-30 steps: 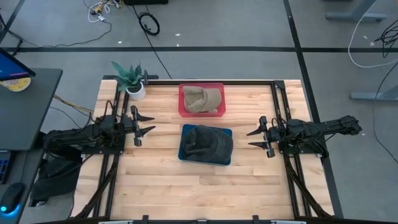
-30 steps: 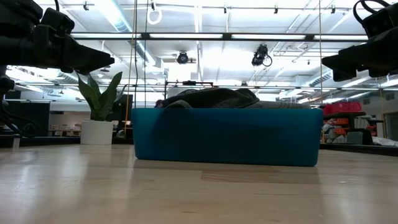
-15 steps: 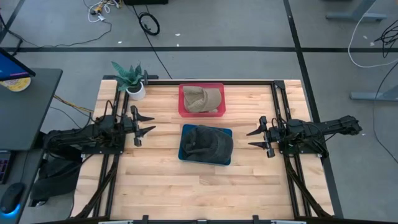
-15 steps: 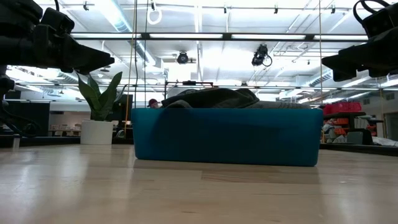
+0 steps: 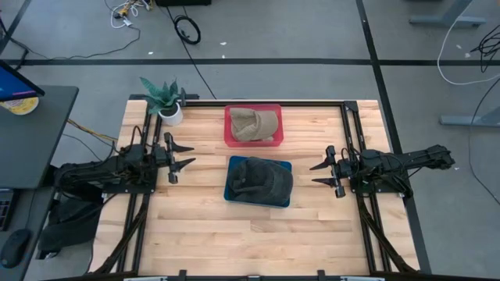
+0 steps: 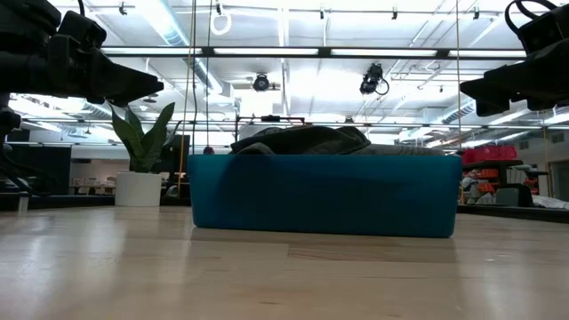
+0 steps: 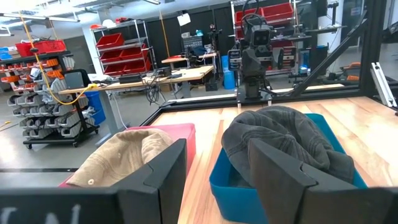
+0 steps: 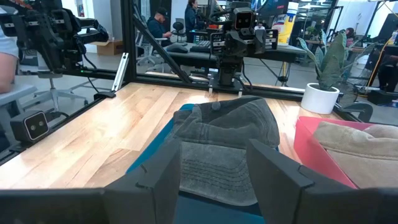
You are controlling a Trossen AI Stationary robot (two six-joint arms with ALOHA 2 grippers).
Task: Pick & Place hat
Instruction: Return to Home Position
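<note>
Nothing had shifted since the earlier frames — the left claw point(image 5: 185, 156) stayed spread at the left edge of the table point(image 5: 203, 234). A tan cap point(image 5: 254, 125) lay crumpled in the red bin point(image 5: 229, 133), and a dark grey cap point(image 5: 260, 179) lay heaped in the blue bin point(image 5: 229, 191) just beside it. The right claw point(image 5: 319, 174) stayed spread at the right edge.

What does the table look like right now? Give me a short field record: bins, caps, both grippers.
red bin: middle of the table, on the plant's side; holds brown cap
blue bin: next to the red bin, table centre; holds black cap
left gripper: open, empty, at the table's left side, pointing toward the bins
right gripper: open, empty, at the right side, pointing toward the bins
potted plant: table corner on the left arm's side
</note>
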